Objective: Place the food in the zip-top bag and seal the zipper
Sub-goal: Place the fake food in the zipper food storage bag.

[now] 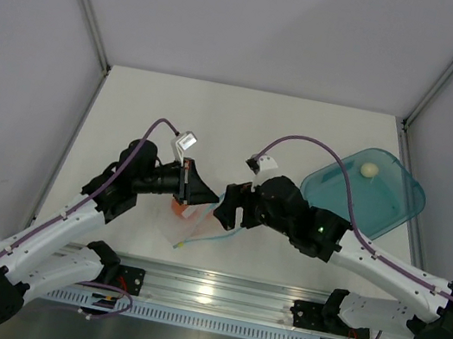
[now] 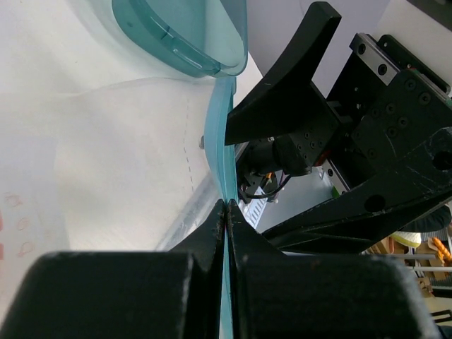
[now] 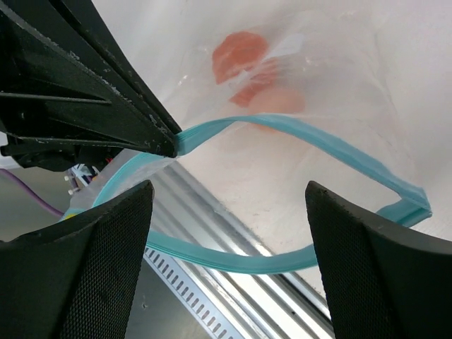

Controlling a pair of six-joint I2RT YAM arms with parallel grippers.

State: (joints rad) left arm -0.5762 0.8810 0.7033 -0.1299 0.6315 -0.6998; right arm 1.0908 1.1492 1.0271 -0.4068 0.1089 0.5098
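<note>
- Bag (image 3: 353, 70): clear, crinkly plastic pouch, at the near middle of the surface (image 1: 242, 128); mouth edge raised and gaping.
- Zipper (image 3: 318, 138): thin teal strip along the mouth, unsealed. Its two halves stand well apart in an open loop, with a sharp fold at one corner. One half is pinched in the left claw (image 2: 226, 206), running straight up between the closed fingers. Yellowish end points toward the near edge.
- Orange lump (image 3: 240, 56): orange-red, roundish, seen through the film, apparently inside the bag and deep from the mouth.
- Pale ball (image 1: 370, 169): small, cream, on the teal plate (image 1: 396, 204), well apart from the bag.
</note>
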